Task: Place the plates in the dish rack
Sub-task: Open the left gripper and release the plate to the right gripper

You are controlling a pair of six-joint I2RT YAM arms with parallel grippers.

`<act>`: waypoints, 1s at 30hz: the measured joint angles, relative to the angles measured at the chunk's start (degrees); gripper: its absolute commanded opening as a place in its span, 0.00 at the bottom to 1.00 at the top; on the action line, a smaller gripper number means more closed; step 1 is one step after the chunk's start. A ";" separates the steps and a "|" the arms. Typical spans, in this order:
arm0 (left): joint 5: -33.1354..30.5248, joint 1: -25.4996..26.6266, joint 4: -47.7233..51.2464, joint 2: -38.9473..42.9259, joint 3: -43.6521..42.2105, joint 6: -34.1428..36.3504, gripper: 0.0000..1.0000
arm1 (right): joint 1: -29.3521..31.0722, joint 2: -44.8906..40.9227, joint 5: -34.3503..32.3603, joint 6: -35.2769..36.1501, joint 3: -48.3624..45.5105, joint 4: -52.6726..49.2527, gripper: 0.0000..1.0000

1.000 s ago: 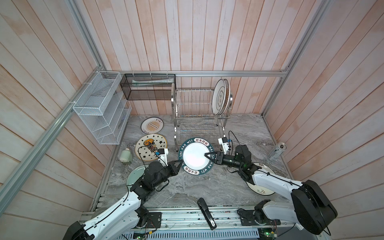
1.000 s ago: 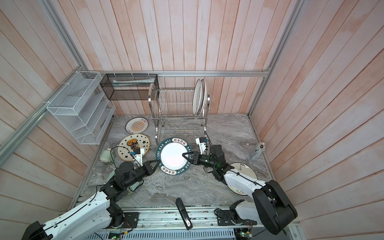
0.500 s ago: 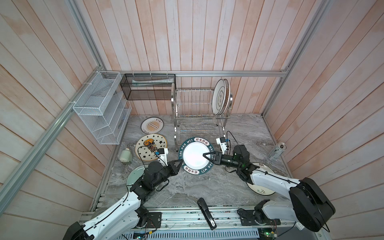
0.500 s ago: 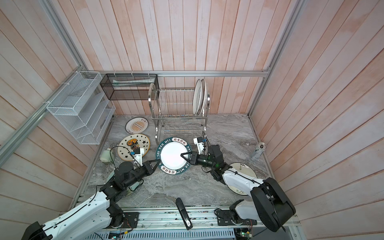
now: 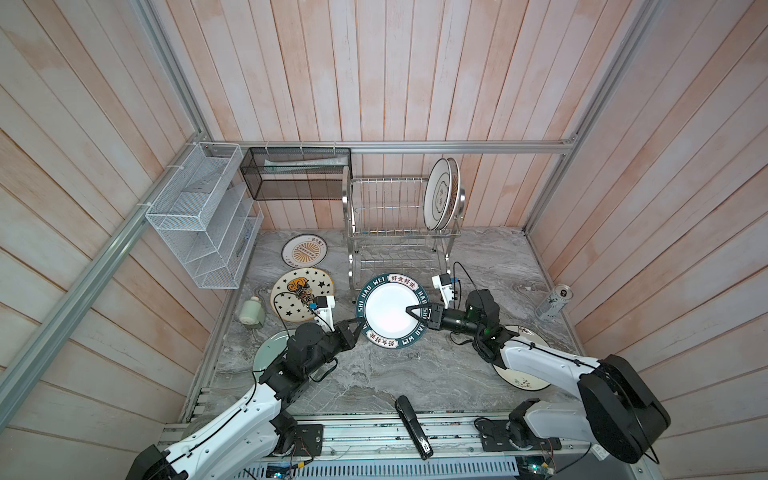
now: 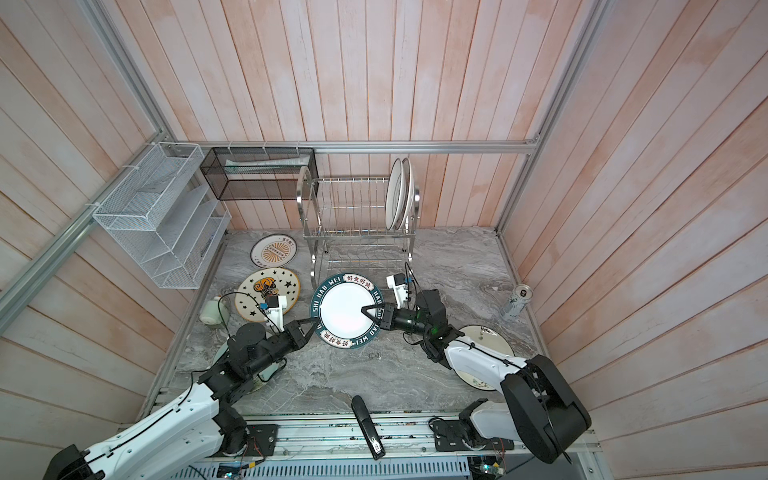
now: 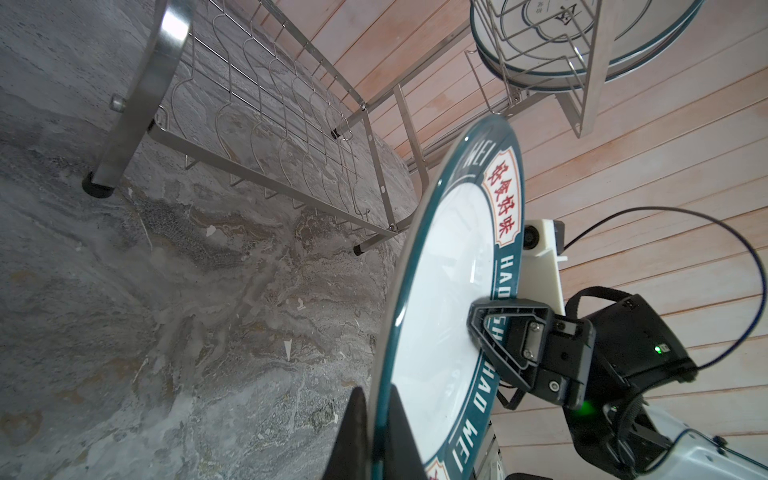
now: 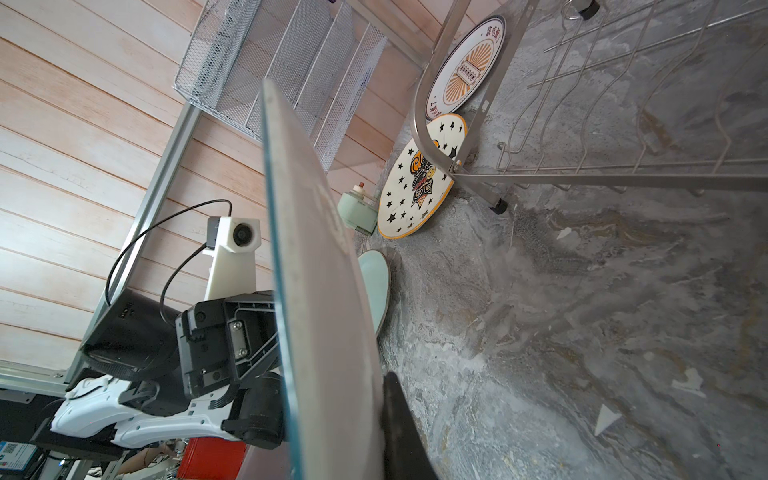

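Now clamps the round white ceramic plate with the teal lettered rim (image 5: pixel 390 309) from both sides. Pinches its left edge with the left gripper (image 5: pixel 360 324), closed down to little more than the rim's thickness, as in the left wrist view (image 7: pixel 376 432). Pinches the opposite edge with the right gripper (image 5: pixel 409 311): within the last second, reaches a little further in over the rim and narrows from a clear gap to a tight hold, with one finger (image 7: pixel 509 307) flat on the white face and the other (image 8: pixel 397 419) against the grey underside. Keeps the plate where it hung a second ago: clear of the grey marbled tabletop (image 5: pixel 415 374), face roughly upward, just in front of the lower tier of the shiny stainless steel wire dish rack (image 5: pixel 390 208), apparently touching neither.

Looks like a two-handed hold just secured; no placement yet. Calls next, probably, for turning the plate on edge and lining it up with a slot, without slipping on the glazed rim.

Leaves two pale round plates (image 5: pixel 442 193) upright at the right end of the rack's upper tier. Leaves four flat on the table: a cream sunburst plate (image 5: pixel 304 250), a star-printed plate (image 5: pixel 293 291), a pale green plate (image 5: pixel 266 353) partly under the left arm, a white flowered plate (image 5: pixel 528 380) partly under the right arm.
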State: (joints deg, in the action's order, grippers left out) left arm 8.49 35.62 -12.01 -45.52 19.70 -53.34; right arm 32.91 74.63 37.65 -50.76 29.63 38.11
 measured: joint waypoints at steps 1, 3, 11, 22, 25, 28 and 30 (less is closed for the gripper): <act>-0.04 0.00 0.00 0.02 0.00 0.00 0.00 | 0.00 0.00 0.00 0.00 0.00 0.00 0.00; -0.20 0.00 0.04 0.09 0.00 0.00 0.01 | 0.02 0.00 0.00 0.00 0.00 0.04 0.00; -1.11 0.02 0.20 0.20 0.33 0.11 0.34 | 0.07 -0.02 -0.13 -0.17 0.00 -0.50 0.00; -1.55 0.02 1.81 0.28 2.16 1.27 0.46 | 0.35 -2.78 -3.50 2.75 0.26 -5.90 0.00; -1.97 0.02 2.62 0.44 2.51 1.57 0.46 | 0.83 -4.26 -5.64 4.94 1.31 -9.35 0.00; -2.86 0.02 3.72 1.14 2.95 2.03 0.48 | 1.42 -5.95 -8.24 7.52 2.97 -12.98 0.00; -3.72 0.02 4.74 1.55 3.63 2.40 0.48 | 1.84 -6.64 -9.73 9.25 4.42 -15.17 0.00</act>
State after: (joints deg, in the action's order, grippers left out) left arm 4.78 35.64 -7.27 -43.97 23.33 -50.94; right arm 34.74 67.99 27.92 -41.52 34.04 22.94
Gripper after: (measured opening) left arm 0.476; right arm 0.122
